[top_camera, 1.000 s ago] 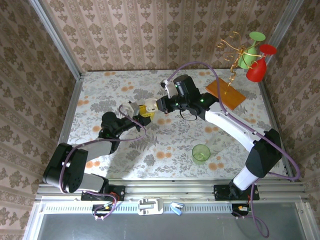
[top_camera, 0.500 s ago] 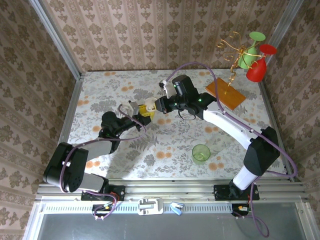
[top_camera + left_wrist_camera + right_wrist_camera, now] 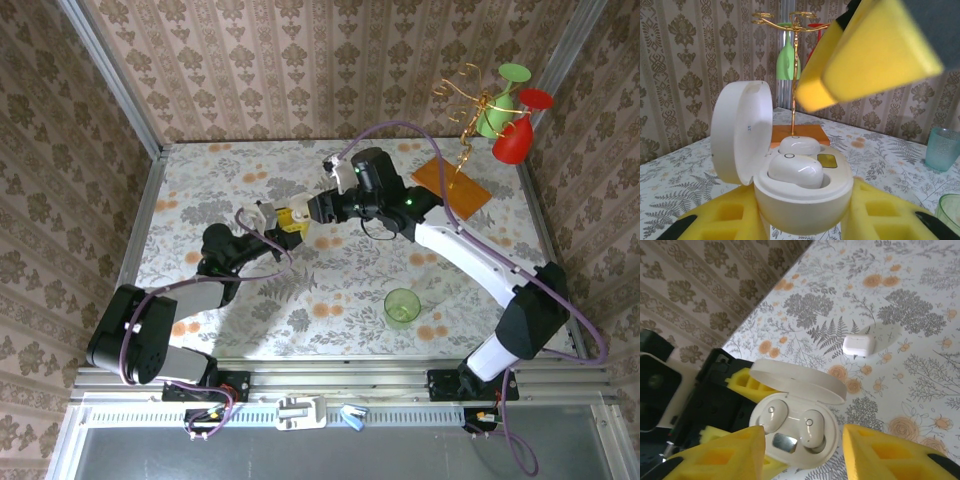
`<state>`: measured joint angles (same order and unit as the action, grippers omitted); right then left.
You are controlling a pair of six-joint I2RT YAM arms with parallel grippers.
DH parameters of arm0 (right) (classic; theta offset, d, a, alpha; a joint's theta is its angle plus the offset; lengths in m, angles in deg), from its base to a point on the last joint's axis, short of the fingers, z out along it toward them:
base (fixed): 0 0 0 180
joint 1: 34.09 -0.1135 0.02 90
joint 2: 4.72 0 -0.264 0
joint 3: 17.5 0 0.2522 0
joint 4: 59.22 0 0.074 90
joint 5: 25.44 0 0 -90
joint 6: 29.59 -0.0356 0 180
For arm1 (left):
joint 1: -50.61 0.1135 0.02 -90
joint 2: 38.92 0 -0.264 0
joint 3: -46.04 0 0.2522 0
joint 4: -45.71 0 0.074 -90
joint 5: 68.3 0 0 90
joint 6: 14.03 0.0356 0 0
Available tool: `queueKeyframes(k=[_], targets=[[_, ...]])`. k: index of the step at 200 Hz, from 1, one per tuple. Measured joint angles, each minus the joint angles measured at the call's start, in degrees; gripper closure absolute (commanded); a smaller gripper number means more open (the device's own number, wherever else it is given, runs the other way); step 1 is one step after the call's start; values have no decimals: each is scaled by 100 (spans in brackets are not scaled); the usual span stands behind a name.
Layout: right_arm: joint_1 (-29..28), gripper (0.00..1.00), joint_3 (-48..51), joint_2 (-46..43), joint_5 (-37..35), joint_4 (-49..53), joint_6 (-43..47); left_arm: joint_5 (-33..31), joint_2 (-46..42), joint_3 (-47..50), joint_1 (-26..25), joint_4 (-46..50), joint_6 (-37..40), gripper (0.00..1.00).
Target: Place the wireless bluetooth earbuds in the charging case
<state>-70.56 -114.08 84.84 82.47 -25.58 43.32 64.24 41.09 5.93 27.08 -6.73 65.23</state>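
A white charging case [image 3: 802, 200] is clamped between the yellow pads of my left gripper [image 3: 802, 222], its lid [image 3: 740, 132] hinged open to the left. Two white earbuds lie in its wells: the near one [image 3: 795, 171] stands higher than the far one [image 3: 799, 145]. In the right wrist view the earbuds [image 3: 773, 415] [image 3: 812, 429] lie side by side under the lid [image 3: 797, 382]. My right gripper [image 3: 802, 450] hovers just over the case, open, with nothing between its fingers [image 3: 875, 55]. From above, both grippers [image 3: 283, 220] [image 3: 313, 210] meet at the table's middle left.
A small white box-shaped case [image 3: 859, 345] lies on the flowered table beyond the grippers. A green cup [image 3: 402, 305] stands near the front right, with a teal cup [image 3: 942, 148] nearby. An orange board [image 3: 452, 186] with a gold wire stand is at the back right.
My right gripper has opened and pulled slightly back from the case. The left arm and the case have stayed put.
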Motion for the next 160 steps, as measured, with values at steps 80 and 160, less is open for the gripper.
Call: queueKeyframes(k=[80, 160], targets=[[11, 43, -1187, 457, -345, 761, -131, 468, 289, 2, -2, -398, 348, 79], [9, 38, -1541, 868, -339, 1600, -103, 343, 234, 74, -2, -361, 437, 80]])
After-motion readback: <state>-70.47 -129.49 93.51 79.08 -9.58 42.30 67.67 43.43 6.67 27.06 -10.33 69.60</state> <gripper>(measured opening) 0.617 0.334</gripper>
